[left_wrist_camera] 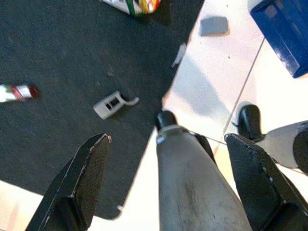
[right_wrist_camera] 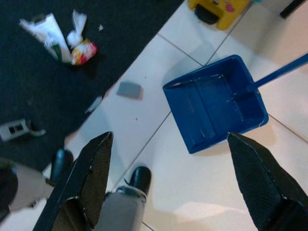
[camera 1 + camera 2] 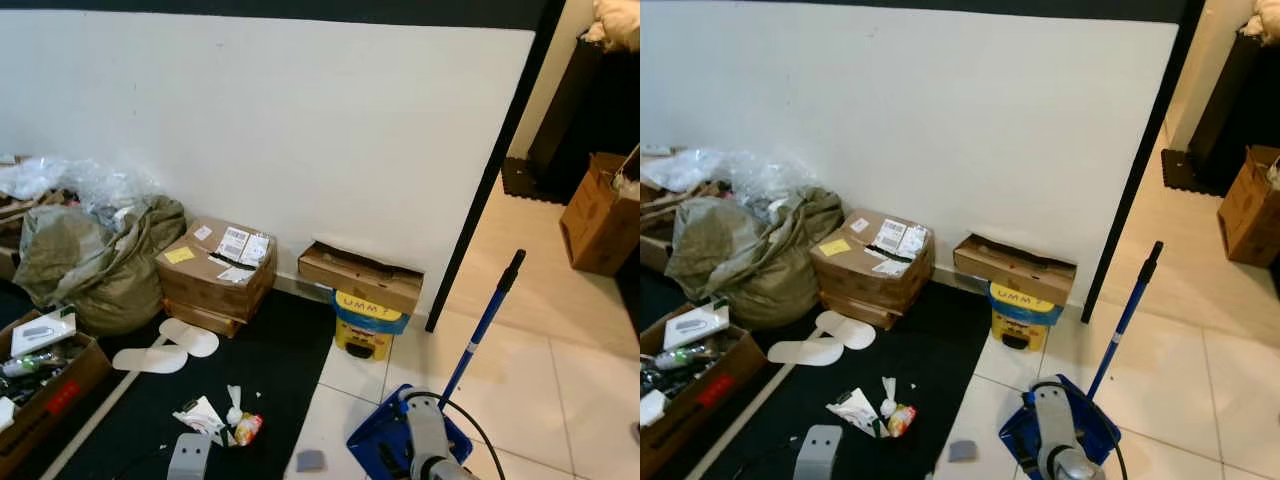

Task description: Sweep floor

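A blue dustpan (image 3: pixel 385 438) rests on the white tiles, its long blue handle (image 3: pixel 485 318) leaning up to the right; the pan (image 2: pixel 216 103) lies empty. Crumpled wrappers (image 3: pixel 218 418) lie on the black mat (image 3: pixel 270 370) near its edge. A small grey scrap (image 2: pixel 129 89) sits on the tile between wrappers and pan. A white plastic piece (image 1: pixel 113 103) and a red-and-white tube (image 1: pixel 17 91) lie on the mat. My left gripper (image 1: pixel 168 139) hangs open above the mat's edge, over my leg. My right gripper (image 2: pixel 169 137) hangs open above the tiles near the dustpan, holding nothing.
Cardboard boxes (image 3: pixel 215 268) and a green sack (image 3: pixel 95 255) line the white wall. Two white slippers (image 3: pixel 170 348) lie on the mat. A yellow-and-blue tub (image 3: pixel 365 322) stands under a flat box. An open box (image 3: pixel 45 375) stands left. A doorway with another box (image 3: pixel 600 215) opens at right.
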